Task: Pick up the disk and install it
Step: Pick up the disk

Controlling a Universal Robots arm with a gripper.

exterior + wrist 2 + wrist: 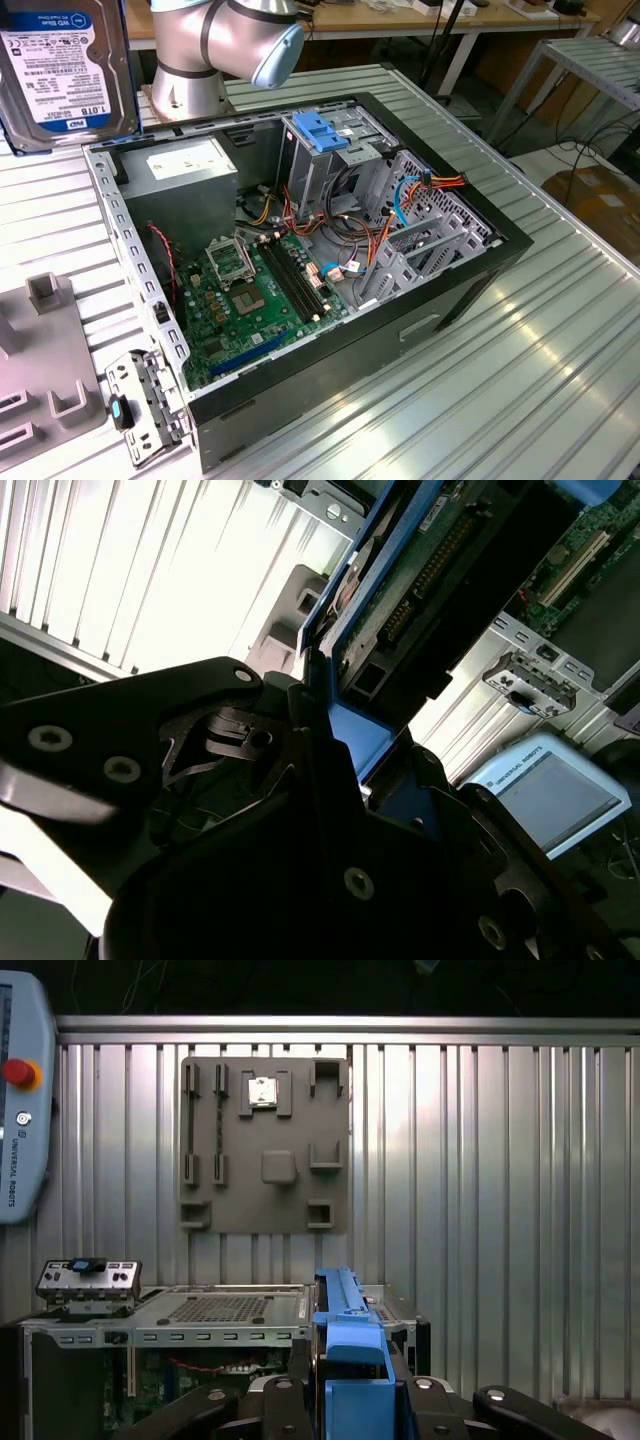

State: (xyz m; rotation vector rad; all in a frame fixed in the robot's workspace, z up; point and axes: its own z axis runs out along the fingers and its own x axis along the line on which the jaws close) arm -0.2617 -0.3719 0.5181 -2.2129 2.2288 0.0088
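I see the open computer case [330,385] lying on the ribbed metal table [520,400]. The disk [65,70] hangs raised at the exterior view's left, clear of the case. In the first wrist view my gripper [352,1400] is clamped on its blue rail.

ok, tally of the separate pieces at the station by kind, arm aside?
disk, held in the gripper: 1
open computer case: 1
grey fixture plate: 1
metal bracket with blue latch: 1
teach pendant: 1
processor: 1
memory sticks: 2
Total: 8
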